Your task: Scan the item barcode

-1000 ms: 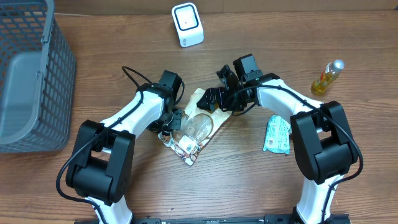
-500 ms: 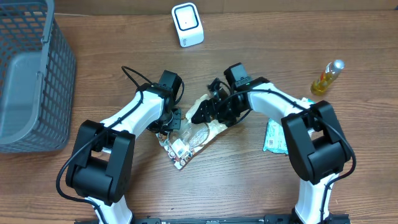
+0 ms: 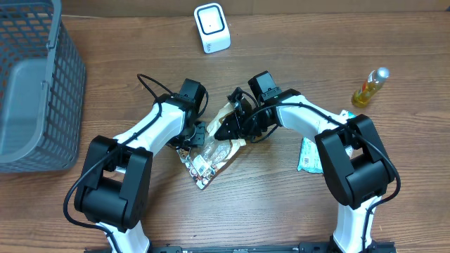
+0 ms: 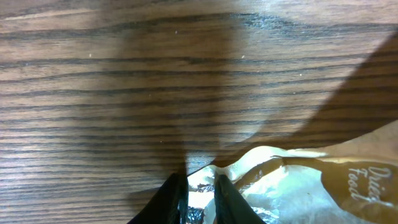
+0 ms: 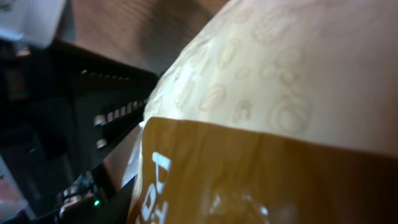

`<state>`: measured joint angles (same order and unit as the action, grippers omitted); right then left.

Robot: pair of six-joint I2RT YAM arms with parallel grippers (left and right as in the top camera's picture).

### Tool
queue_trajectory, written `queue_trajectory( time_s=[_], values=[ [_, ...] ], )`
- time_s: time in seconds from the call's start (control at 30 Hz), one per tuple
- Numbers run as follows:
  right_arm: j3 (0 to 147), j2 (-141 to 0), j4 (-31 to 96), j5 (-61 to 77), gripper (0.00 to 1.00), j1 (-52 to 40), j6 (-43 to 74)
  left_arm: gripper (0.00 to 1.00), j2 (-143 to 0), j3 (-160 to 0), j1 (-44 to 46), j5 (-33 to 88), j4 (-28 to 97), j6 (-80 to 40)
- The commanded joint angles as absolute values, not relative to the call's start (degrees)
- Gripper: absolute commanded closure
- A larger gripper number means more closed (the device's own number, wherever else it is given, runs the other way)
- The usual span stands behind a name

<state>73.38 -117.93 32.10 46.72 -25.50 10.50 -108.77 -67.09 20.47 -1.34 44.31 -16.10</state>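
Windowed pouch point(image 3: 211, 158); bottle point(image 3: 370, 87) holds yellow liquid.

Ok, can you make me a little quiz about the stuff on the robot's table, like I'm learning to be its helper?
1. Pick one. Which thing sits between the left gripper and the right gripper?
A. a banana
B. a snack bag
C. a cup

2. True or false: the white scanner stands outside the grey basket.

3. Fill in the gap: the small bottle on the robot's right side holds ___ liquid.

Key: 1 B. 2 true. 3 yellow.
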Motion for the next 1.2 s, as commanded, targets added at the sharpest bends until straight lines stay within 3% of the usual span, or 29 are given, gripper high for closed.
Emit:
queue_trajectory(
  time_s=[0.0, 0.3, 0.6, 0.83, 0.87, 0.93, 1.17],
  values=[
    [72.9, -118.8, 31.7, 50.7, 0.58, -25.6, 8.5, 0.79, -108.3, -67.9, 20.2, -0.4, 43.8, -15.5],
    [72.9, -118.8, 34.8, 53.1, 0.65, -25.6, 0.8, 0.79, -108.0, -69.6, 19.8, -0.6, 43.8, -18.9],
    [72.9, -118.8, 34.1, 52.6, 0.65, -25.6, -0.5, 0.7, -103.6, -88.7, 15.1, -2.2, 56.9, -19.3],
    [72.9, -118.8, 32.6, 52.6, 0.72, -25.6, -0.5, 0.41, -101.9, -100.1, 7.7, -2.1, 63.3, -19.6],
    [72.9, -118.8, 32.6, 52.6, 0.73, -25.6, -0.5, 0.32, -101.9, -100.4, 6.1, -2.1, 63.7, -19.6],
    [72.9, -118.8, 32.6, 52.5, 0.74, -25.6, -0.5, 0.02, -101.9, -100.3, 3.4, -2.1, 63.9, -19.5],
    [72.9, -118.8, 32.1, 51.1, 0.8, -25.6, -0.5, 0.0, -102.0, -99.4, -4.4, -2.1, 63.9, -19.2]
  ],
)
